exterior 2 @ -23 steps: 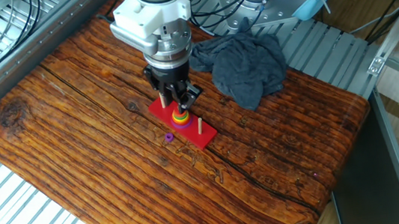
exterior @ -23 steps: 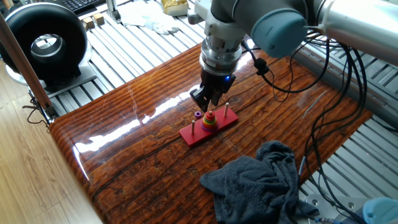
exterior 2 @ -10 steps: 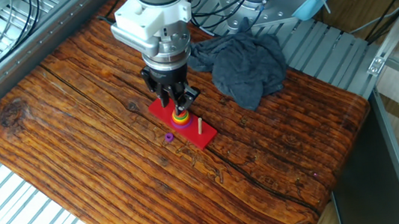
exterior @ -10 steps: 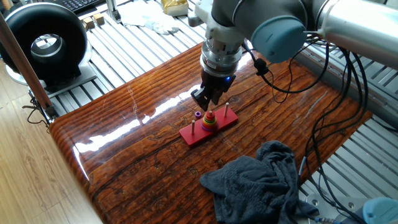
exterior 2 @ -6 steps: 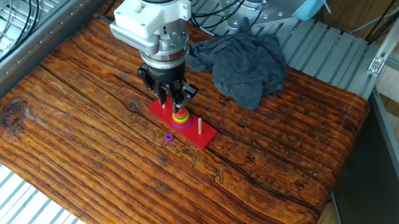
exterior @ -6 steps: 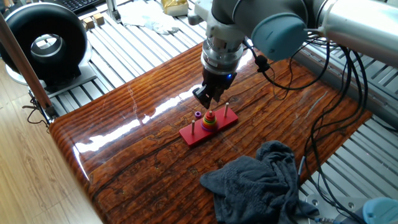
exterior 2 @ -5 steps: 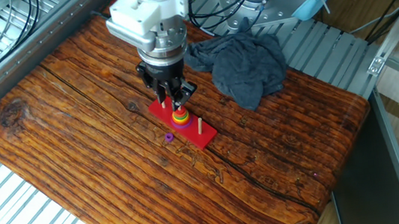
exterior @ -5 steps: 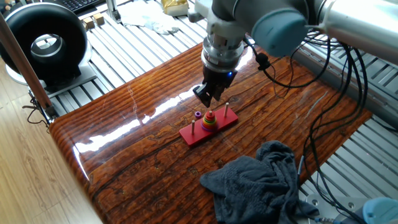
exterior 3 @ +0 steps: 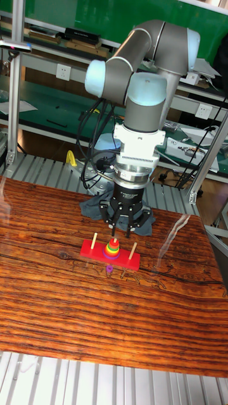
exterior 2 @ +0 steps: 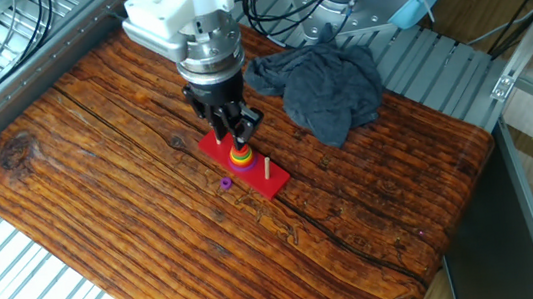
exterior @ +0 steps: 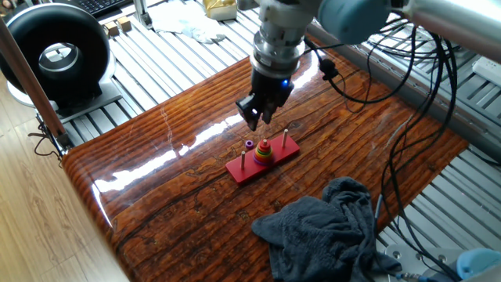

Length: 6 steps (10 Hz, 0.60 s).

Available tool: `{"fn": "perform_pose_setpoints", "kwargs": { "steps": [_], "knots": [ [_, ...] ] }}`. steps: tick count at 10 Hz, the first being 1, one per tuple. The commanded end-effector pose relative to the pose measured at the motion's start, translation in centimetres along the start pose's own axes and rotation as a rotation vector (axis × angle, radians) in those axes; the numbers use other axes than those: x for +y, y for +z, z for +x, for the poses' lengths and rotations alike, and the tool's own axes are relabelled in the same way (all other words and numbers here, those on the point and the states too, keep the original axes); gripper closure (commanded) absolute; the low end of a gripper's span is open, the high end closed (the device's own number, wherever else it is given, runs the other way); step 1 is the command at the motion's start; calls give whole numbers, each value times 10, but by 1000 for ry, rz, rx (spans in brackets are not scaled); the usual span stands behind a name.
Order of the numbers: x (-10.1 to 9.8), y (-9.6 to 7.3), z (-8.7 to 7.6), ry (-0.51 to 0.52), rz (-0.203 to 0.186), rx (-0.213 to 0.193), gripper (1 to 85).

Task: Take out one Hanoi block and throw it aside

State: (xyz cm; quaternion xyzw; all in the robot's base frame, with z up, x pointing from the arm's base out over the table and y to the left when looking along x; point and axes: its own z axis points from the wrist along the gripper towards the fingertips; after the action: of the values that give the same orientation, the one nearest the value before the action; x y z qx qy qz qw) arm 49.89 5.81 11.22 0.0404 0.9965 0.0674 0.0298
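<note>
The gripper (exterior 3: 122, 231) hangs above the red base (exterior: 263, 162), just off the middle peg. Its fingers pinch nothing. The Hanoi block (exterior: 264, 143) looks to sit atop the ring stack (exterior 3: 112, 250) on the middle peg. A small purple ring (exterior 2: 226, 183) lies on the table (exterior 2: 98, 169) beside the base.

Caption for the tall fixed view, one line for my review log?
UR5 gripper poised above the ring stack on the red three-peg base, small purple ring lying on the wooden table.
</note>
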Motion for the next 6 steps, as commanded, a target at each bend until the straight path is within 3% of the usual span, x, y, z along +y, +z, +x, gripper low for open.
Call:
{"fn": "perform_pose_setpoints", "kwargs": {
  "steps": [1, 2, 3, 5, 6],
  "knots": [
    [4, -7, -11, 15, 36, 15, 467],
    [4, -13, -10, 18, 59, 46, 483],
    [13, -21, -7, 34, 22, 53, 483],
    [1, -28, -7, 36, 57, 53, 490],
    [4, -29, -6, 38, 47, 55, 493]
  ]
}}
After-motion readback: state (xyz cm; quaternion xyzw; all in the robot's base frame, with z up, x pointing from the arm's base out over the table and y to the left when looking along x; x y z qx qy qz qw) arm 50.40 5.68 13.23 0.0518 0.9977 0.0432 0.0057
